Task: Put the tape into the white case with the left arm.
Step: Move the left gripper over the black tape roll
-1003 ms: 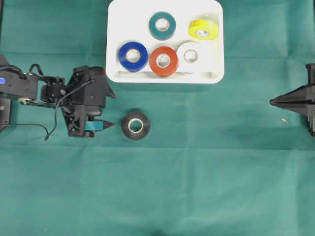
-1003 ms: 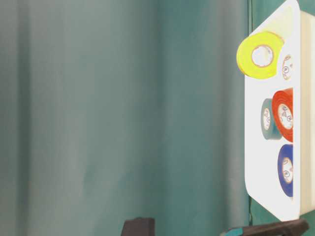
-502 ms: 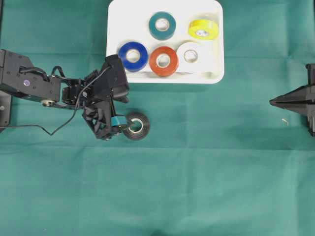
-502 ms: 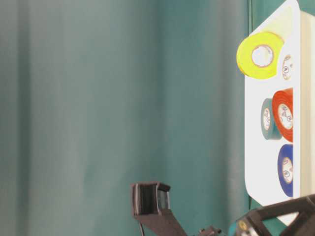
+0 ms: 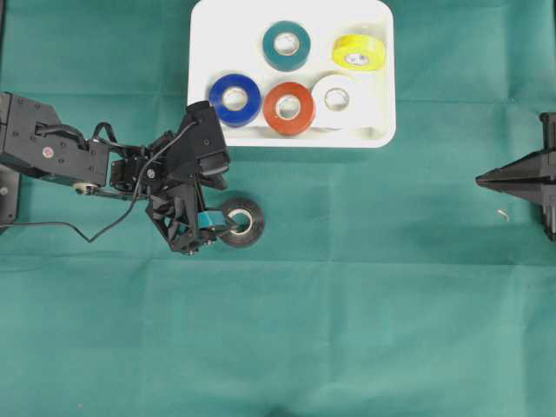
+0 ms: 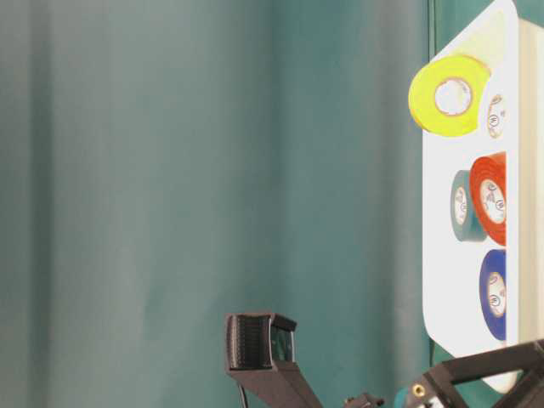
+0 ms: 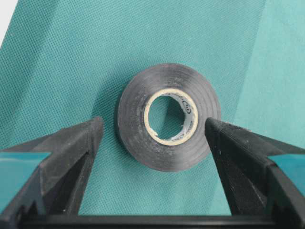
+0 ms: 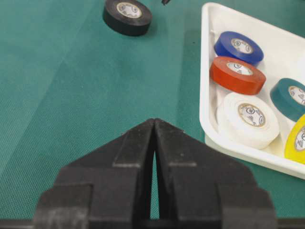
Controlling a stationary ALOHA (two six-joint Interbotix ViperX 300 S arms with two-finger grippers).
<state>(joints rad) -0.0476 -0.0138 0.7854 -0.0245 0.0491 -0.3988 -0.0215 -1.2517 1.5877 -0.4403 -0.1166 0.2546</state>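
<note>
Presently, the black tape roll (image 5: pixel 240 222) is seen lying flat on the green cloth (image 5: pixel 365 287), outside the white case (image 5: pixel 380 135) and at roughly 7 o'clock from it in the overhead view. The left gripper (image 7: pixel 152 131) is positioned at the roll with its jaws spread wide; in the left wrist view one finger (image 7: pixel 78 143) is found at 9 o'clock of the roll and the other at 3 o'clock, the first just beside the outer wall with a sliver of cloth visible between, the second overlapping the roll's edge in view, so nothing is gripped. Teal strips are noted on both fingers.

Inside the white case five rolls are recorded, all but the tilted yellow one lying flat: a teal roll (image 5: pixel 287 45) and a yellow roll (image 5: pixel 360 51) in the far row, and a blue roll (image 5: pixel 234 99), a red roll (image 5: pixel 288 108) and a white roll (image 5: pixel 337 99) in the near row, the red and white rolls touching.

The right gripper (image 8: pixel 154 125) is observed well apart at the 3 o'clock edge of the overhead view, its jaws pressed together on nothing.
</note>
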